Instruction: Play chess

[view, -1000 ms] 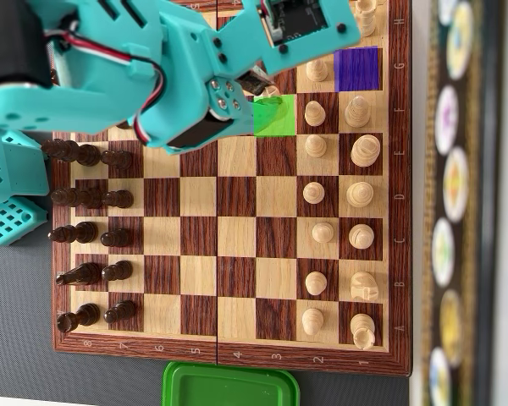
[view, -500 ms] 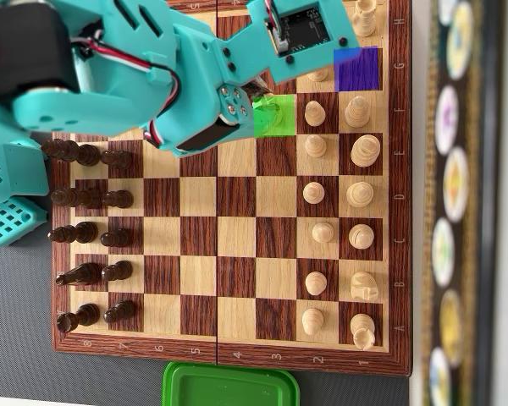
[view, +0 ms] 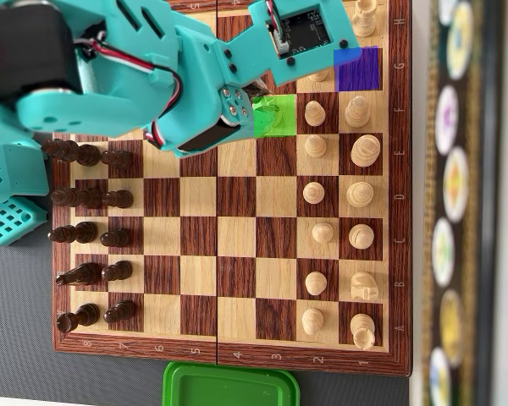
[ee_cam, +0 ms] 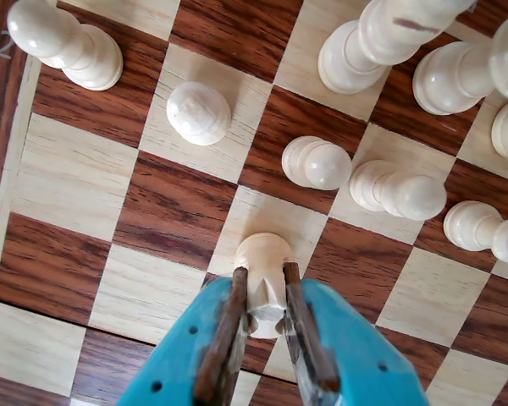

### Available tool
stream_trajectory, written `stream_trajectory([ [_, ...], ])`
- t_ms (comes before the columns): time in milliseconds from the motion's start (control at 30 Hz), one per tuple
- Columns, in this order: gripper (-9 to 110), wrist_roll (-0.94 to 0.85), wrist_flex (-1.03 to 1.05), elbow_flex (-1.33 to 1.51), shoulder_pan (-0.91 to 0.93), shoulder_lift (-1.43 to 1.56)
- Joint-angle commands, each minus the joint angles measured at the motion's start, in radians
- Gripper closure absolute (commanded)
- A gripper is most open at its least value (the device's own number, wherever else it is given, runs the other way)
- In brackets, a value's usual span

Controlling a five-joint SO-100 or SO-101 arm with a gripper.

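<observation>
In the wrist view, the wooden chessboard shows glossy dark, grained squares alternating with pale ones, with engraved numerals half cut off at the 9 o'clock edge. Turned, cream-coloured white pawns with round heads stand toward 12 and 2 o'clock, and taller pieces are cropped by the top edge. The teal plastic hand enters from 6 o'clock, its two brown-lined fingers closed narrowly on a light knight. The knight's long axis runs roughly upright off the board, and its carved face is hard to read from this angle. In the overhead view, dark pieces line the 9 o'clock files, and the teal arm hides the upper left of the board. A green translucent marker and a blue one tint two squares. A green plastic lid lies on the counter at 6 o'clock, cut off.
</observation>
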Motion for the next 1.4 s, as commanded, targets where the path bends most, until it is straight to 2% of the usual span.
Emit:
stream_trajectory([
  [0, 97, 0.021, -0.011, -0.020, 0.006, 0.008],
  [167, 97, 0.043, -0.011, -0.020, 0.002, 0.011],
  [333, 90, 0.043, -0.011, -0.020, 0.002, 0.011],
  [1367, 86, 0.041, 0.002, -0.063, -0.011, 0.043],
])
